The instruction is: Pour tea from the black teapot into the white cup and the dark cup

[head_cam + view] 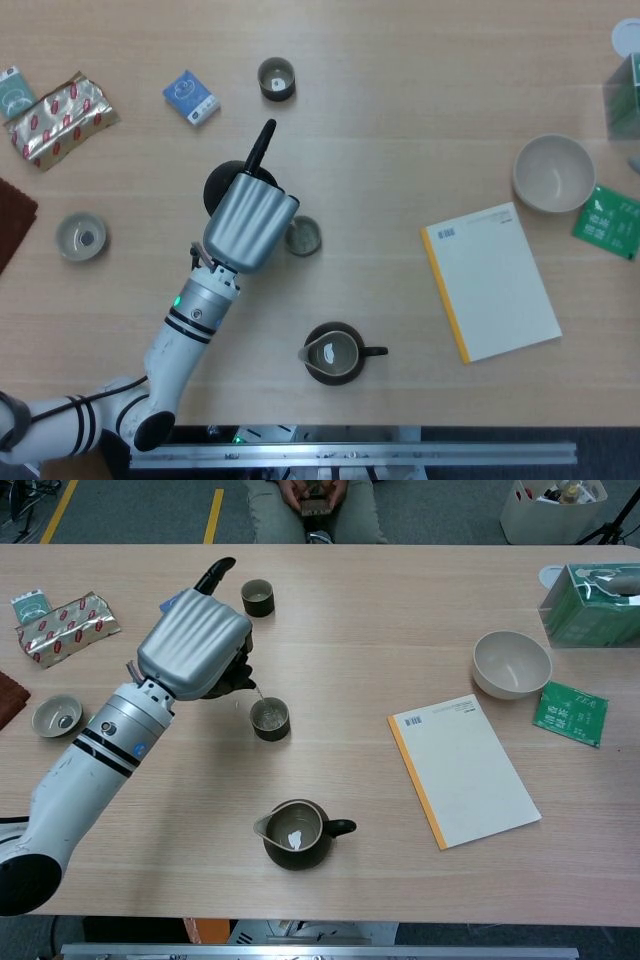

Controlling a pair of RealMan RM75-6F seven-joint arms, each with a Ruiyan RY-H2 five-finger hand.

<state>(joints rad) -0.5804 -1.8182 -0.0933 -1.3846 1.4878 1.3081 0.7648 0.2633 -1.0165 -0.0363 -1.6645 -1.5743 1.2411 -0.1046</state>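
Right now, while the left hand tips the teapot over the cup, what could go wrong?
1. The left hand hides most of the teapot, so its tilt is hard to judge; tea may overfill the small cup.
2. The spout sits at the cup's near rim, not its middle, so the stream could miss and wet the table.
3. The notebook lies on the same table; a spill might spread toward it.

L arm point(90, 765): white, blk bands, green LED | hand point(195, 645): ribbed silver shell
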